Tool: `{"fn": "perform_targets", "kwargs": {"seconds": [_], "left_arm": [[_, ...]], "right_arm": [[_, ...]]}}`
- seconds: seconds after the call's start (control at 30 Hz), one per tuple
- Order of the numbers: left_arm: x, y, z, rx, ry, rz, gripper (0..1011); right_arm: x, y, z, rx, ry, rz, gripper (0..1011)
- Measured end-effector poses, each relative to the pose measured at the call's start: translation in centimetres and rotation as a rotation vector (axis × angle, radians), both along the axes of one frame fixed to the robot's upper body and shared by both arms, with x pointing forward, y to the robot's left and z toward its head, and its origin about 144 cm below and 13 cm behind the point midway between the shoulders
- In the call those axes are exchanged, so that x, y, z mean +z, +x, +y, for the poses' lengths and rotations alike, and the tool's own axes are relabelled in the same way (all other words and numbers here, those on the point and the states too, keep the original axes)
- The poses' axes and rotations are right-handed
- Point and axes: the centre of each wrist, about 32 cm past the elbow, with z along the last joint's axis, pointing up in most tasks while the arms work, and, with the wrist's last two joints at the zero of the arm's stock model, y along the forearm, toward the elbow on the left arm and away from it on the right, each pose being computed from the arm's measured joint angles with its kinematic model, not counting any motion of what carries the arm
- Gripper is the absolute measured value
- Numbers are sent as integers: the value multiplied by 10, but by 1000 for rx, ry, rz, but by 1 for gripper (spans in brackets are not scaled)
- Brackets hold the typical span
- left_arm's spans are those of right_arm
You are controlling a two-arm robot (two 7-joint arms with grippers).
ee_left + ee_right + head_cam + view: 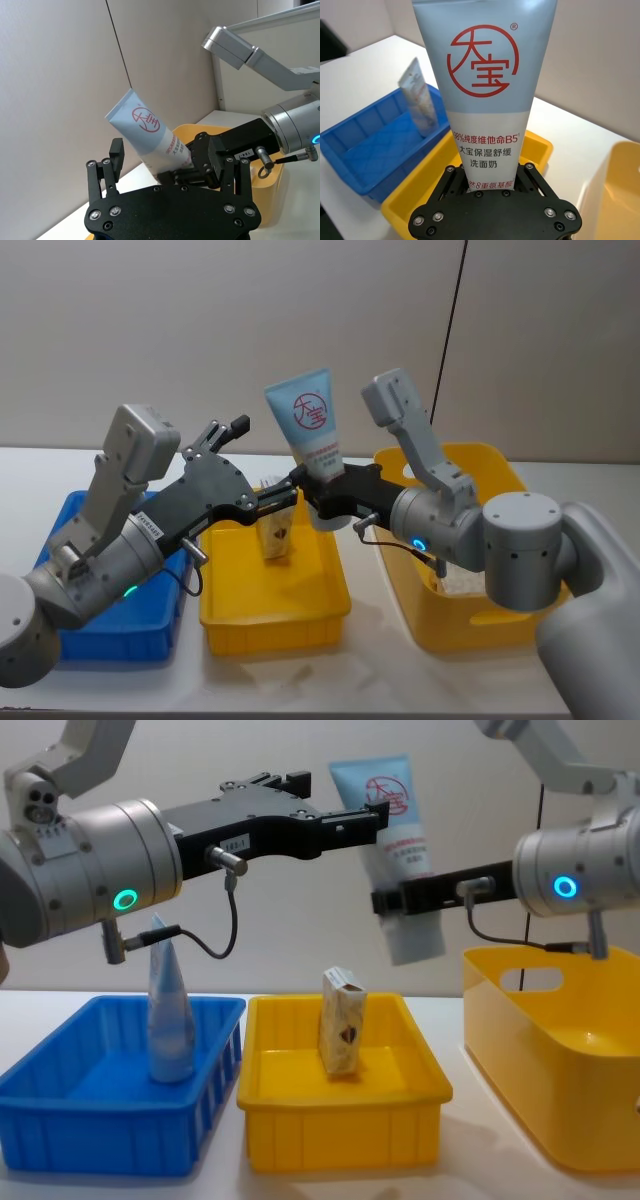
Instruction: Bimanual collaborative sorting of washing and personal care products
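A pale-blue squeeze tube (308, 425) with a red round logo is held up in the air, cap end down, above the shallow yellow tray (270, 625). My right gripper (325, 495) is shut on its lower part near the white cap (415, 935); the right wrist view shows the tube (487, 100) rising from the jaws. Beside the tube, my left gripper (262, 465) is open, the tube beyond its fingers, not between them. A beige carton (342, 1020) stands upright in the yellow tray. Another tube (170, 1010) stands in the blue bin (100, 1120).
A deep yellow bin (560, 1070) stands to the right, under my right forearm. The three containers sit side by side on a white table, the blue bin (110, 630) farthest left. A plain wall is behind.
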Motion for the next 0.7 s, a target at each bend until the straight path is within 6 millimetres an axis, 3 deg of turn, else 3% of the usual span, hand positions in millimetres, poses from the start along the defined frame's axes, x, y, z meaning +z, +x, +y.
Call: {"fn": "perform_targets", "kwargs": {"seconds": [0.7], "left_arm": [[0, 0, 0, 0, 0, 0, 1001]], "right_arm": [[-3, 6, -18, -308, 31, 85, 197]]}}
